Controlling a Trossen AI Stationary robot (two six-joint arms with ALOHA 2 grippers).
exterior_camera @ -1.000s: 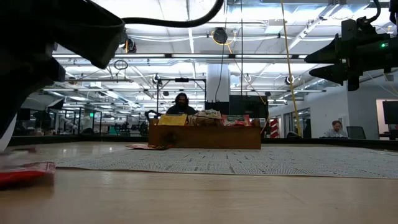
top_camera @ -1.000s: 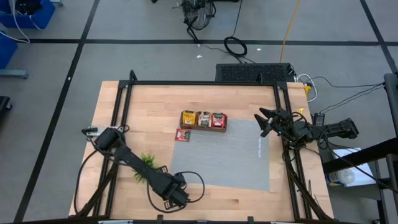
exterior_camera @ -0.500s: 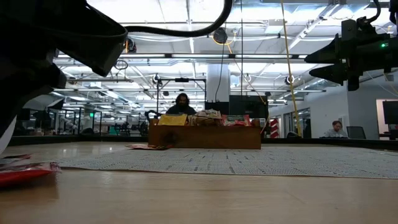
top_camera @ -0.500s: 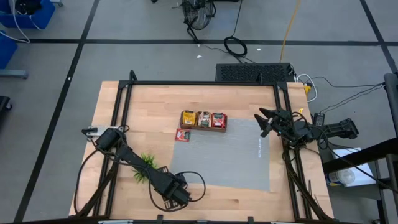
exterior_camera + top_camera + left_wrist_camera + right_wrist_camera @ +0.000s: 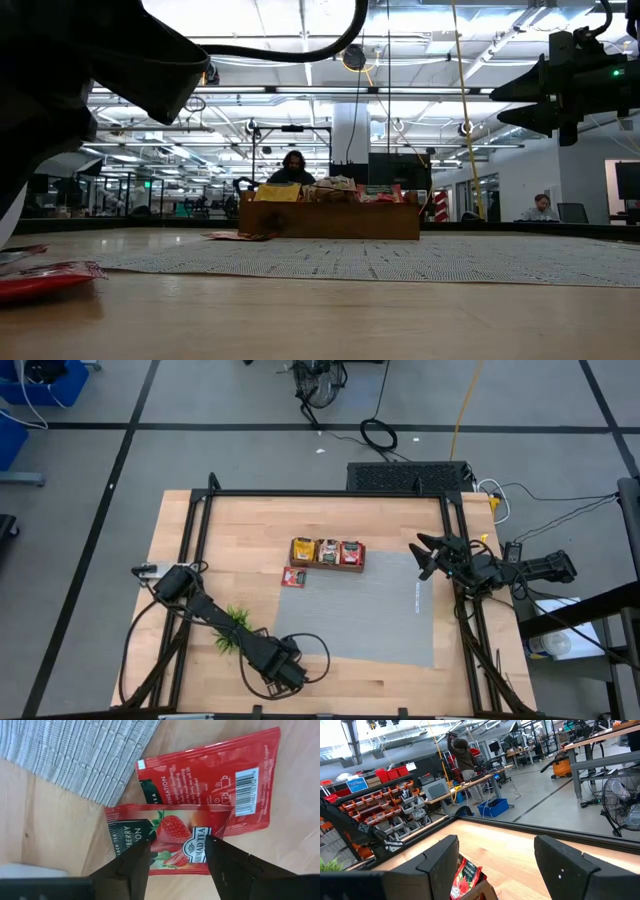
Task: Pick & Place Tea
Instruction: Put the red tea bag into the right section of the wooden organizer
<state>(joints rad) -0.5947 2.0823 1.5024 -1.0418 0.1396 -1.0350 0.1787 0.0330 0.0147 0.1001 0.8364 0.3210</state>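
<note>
Wider left tool (image 5: 177,857) over strawberry packet (image 5: 170,842).

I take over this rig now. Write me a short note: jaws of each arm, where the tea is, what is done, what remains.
Left gripper: low at the table's near edge, jaws apart over two red packets lying overlapped on the wood beside the grey mat; not gripping.
Right gripper: waiting at the right side, jaws open, empty.
Wooden tray holds packets; one red packet lies beside it.
Left: the loose packets are still outside the tray.
</note>
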